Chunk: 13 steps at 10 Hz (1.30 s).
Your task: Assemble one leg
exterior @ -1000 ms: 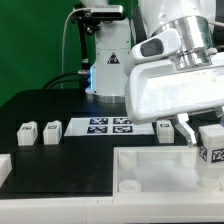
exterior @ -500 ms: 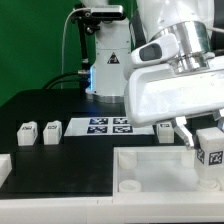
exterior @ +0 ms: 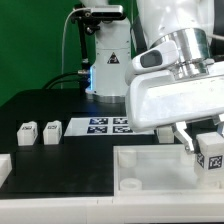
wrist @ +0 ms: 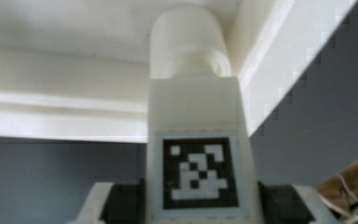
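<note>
1. Exterior view: a big white tray [exterior: 150,166] lies on the black desk [exterior: 40,105], near us and on the exterior view's right. I cannot tell if anything sits in its round holes.
2. The jaws pinch the leg [exterior: 213,156] from both sides, over the far right part of the tray. I cannot tell if the leg touches the tray. A black-and-white square tag shows on the leg's near face.
3. Two other small legs [exterior: 26,132] [exterior: 50,130] stand side by side on the desk on the exterior view's left, well apart from the tray.
4. The marker board [exterior: 110,125] lies flat on the desk behind the tray. It shows four square tags.
5. Wrist view: the leg [wrist: 197,110] fills the middle, with the jaws pressing on both its sides. Its tag [wrist: 202,176] is a black square with white shapes, too blurry to read. The white tray [wrist: 51,60] and the dark desk [wrist: 51,170] lie behind it.
</note>
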Each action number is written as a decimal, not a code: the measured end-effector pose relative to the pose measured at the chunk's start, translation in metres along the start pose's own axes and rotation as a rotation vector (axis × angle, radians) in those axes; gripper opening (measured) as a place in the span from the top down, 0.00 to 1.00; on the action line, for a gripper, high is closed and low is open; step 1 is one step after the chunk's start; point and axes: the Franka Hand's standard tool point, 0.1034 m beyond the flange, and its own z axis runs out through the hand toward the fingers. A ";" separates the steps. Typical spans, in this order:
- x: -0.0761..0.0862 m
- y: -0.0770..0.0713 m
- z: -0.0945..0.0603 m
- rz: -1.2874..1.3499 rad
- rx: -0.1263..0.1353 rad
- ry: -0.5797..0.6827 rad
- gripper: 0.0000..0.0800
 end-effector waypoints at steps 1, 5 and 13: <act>0.001 0.000 0.001 0.001 0.000 0.003 0.63; 0.002 0.000 0.002 0.001 0.005 -0.018 0.63; -0.001 -0.001 0.003 0.001 0.007 -0.029 0.19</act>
